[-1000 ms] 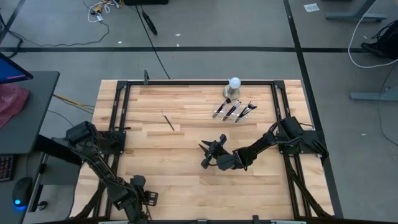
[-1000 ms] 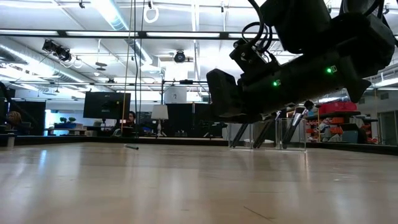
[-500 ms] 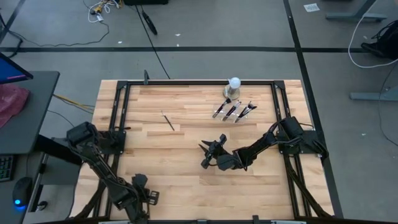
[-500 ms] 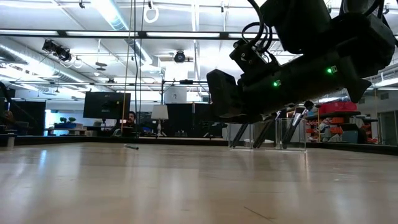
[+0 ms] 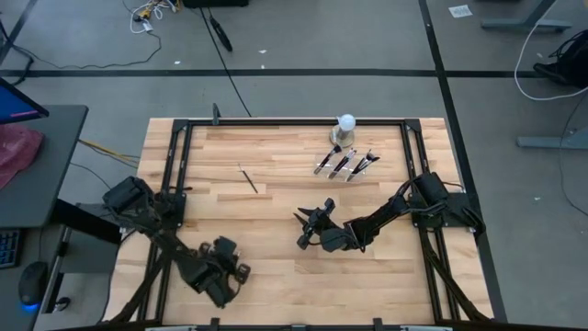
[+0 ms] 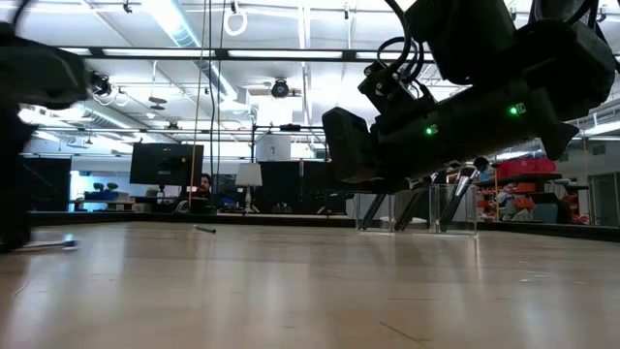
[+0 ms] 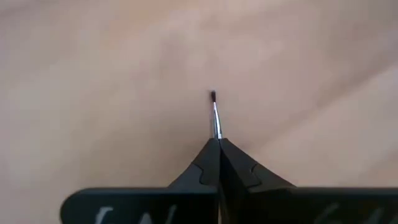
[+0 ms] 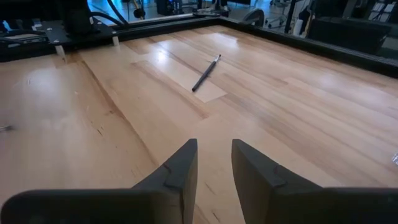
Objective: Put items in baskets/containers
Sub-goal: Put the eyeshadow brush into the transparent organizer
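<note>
Left gripper [image 7: 217, 146] has swung inward – fingers now clamp a brush [image 7: 215, 115].

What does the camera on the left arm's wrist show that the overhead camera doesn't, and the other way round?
Only the left wrist view shows the left gripper shut on a thin brush, its dark tip poking out over bare wood.

Only the high view shows the whole layout: the right gripper open at mid-table, a loose brush lying alone, a bunch of brushes near the far edge, and a white ball beside them.

Both show the wooden table and the left gripper.
</note>
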Controlling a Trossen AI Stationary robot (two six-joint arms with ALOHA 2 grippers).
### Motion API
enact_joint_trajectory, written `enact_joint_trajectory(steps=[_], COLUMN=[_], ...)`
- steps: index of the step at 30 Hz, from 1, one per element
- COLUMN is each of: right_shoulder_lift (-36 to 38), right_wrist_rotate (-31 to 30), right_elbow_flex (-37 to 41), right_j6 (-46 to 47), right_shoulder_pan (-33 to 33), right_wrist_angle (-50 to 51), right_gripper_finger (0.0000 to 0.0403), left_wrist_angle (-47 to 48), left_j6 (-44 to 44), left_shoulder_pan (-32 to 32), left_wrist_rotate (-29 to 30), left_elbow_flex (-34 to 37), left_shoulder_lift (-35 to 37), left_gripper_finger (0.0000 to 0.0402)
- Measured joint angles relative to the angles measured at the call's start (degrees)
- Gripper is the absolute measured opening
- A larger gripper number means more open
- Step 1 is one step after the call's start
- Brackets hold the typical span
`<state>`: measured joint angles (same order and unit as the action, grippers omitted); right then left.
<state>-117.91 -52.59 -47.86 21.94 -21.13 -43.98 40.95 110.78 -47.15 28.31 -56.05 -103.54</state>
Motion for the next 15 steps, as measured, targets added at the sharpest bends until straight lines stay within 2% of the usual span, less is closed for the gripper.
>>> enact_joint_trajectory(steps=[8, 15], right_shoulder_lift=[0.0, 0.0], right_wrist_rotate=[1.2, 1.2], right_elbow_flex=[0.0, 0.0], right_j6=[2.7, 3.1], right_shoulder_pan=[-0.7, -1.5], right_wrist_angle=[1.3, 1.3], right_gripper_finger=[0.01, 0.01], left_wrist_angle=[-2.3, -4.6], left_j6=[-15.5, -20.0], left_shoulder_pan=[5.7, 6.9], left_wrist_rotate=[5.4, 6.2], left_elbow_flex=[2.5, 2.5], left_shoulder_lift=[0.1, 0.1], left_gripper_finger=[0.0001, 0.0001])
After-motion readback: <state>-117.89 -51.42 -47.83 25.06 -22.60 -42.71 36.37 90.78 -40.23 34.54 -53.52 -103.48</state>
